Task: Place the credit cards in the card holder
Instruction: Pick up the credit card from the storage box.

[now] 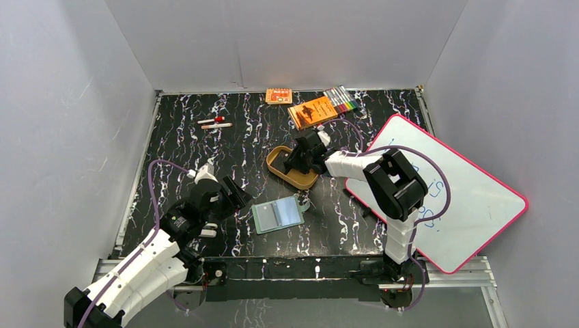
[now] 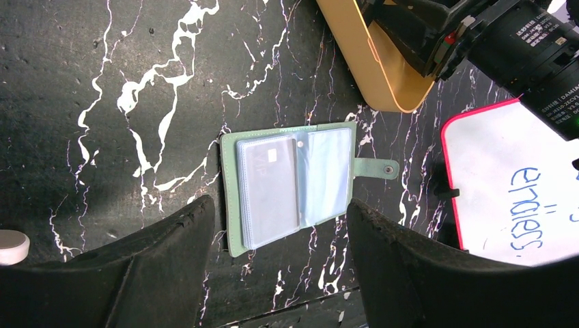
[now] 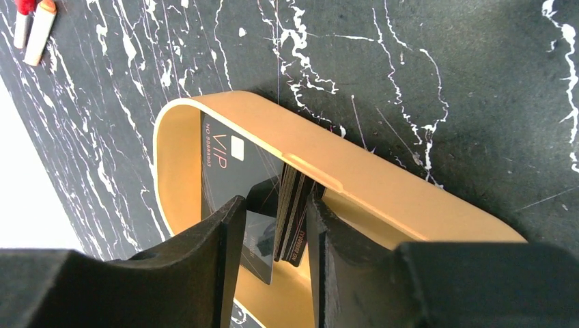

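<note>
Wide-spread and empty, the left gripper (image 2: 280, 205) hangs over the card holder (image 2: 293, 184), which lies open and flat on the black marbled table (image 2: 68, 82), no dark card tucked in its clear pockets. Just beyond it sits the tan oval tray (image 3: 355, 181). The right gripper (image 3: 273, 205) reaches into that tray, jaws straddling a small stack of credit cards (image 3: 290, 219) standing on edge beside a flat VIP card (image 3: 222, 160); whether they pinch the stack I can't tell.
</note>
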You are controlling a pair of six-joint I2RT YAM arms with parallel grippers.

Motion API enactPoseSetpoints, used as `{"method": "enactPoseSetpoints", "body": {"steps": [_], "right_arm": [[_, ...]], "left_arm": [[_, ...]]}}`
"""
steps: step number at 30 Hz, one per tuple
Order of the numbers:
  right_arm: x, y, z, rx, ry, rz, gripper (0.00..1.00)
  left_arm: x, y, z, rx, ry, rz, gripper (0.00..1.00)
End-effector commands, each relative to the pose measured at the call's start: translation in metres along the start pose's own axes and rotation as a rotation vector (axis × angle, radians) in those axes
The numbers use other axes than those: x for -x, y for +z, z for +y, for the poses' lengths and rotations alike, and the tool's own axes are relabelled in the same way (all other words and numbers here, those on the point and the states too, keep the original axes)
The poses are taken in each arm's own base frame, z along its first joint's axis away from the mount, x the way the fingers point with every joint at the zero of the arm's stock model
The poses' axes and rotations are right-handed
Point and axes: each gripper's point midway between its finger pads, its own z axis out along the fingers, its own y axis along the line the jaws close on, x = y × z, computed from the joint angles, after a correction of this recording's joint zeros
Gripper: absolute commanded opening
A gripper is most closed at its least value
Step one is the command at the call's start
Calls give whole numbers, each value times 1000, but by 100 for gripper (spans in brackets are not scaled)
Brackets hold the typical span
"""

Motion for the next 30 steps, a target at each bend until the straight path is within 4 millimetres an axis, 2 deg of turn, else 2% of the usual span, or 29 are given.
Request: {"method": "enactPoseSetpoints", "body": {"steps": [1, 7, 15, 30], "right_arm": [[6, -4, 12, 31, -14, -16, 44], [6, -9, 9, 40, -26, -22, 35], [6, -16, 4, 45, -30, -30, 32], [12, -30, 13, 82, -44, -47, 19]], "left_arm": [[1, 2, 5, 11, 0, -11, 68], [1, 2, 5, 14, -1, -12, 68], [0, 2, 5, 17, 1, -9, 68], [1, 3, 4, 17, 2, -10, 67]]}}
